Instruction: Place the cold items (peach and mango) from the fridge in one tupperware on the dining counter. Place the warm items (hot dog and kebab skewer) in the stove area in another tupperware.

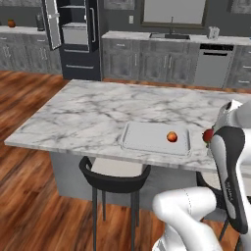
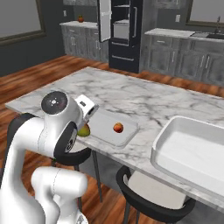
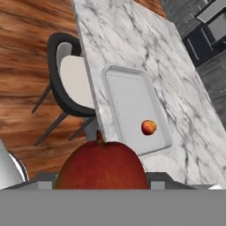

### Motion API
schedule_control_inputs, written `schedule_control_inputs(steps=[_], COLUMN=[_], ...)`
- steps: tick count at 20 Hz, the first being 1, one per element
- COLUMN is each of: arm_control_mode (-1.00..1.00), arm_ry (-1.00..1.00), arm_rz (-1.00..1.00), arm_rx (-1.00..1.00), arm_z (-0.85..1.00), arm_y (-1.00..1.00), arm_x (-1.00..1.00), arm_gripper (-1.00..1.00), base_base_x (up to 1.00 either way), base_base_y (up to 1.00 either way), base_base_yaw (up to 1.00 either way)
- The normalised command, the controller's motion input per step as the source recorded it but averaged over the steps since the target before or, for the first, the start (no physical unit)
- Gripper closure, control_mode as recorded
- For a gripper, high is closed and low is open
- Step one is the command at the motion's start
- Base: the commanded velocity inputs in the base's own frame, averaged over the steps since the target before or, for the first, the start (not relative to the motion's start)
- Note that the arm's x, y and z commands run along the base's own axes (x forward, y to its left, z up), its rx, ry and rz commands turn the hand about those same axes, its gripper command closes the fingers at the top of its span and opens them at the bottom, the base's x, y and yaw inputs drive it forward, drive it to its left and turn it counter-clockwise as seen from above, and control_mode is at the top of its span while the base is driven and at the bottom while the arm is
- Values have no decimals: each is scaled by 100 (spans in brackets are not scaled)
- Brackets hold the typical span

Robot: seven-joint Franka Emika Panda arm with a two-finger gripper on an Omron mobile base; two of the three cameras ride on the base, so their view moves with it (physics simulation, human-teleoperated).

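we see a marble counter [image 1: 88,117] bearing a tupperware [image 1: 142,142] with a peach [image 1: 171,137]; our tool [image 3: 102,183] grips the mango [image 3: 102,165] above the counter's edge.

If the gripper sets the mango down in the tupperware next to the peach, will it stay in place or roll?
The mango looks rounded and smooth, so it may roll a little on the flat tupperware floor. The raised rim would probably stop it. It could bump the small round peach, which likely rolls easily too.
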Motion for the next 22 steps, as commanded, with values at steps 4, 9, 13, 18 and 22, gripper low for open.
schedule_control_inputs(steps=[4,9,13,18,22], arm_control_mode=[-100,-100,-100,-100,-100], arm_ry=[-1,5,4,11,11], arm_rz=[13,0,0,1,8], arm_rx=[7,-2,-6,-15,-11], arm_z=[0,-8,-34,-60,-73], arm_y=[-2,44,63,55,4], arm_x=[70,69,72,77,77], arm_gripper=[100,100,100,100,100], base_base_x=[0,0,0,0,0], base_base_y=[0,0,0,0,0], base_base_yaw=[0,0,0,0,0])
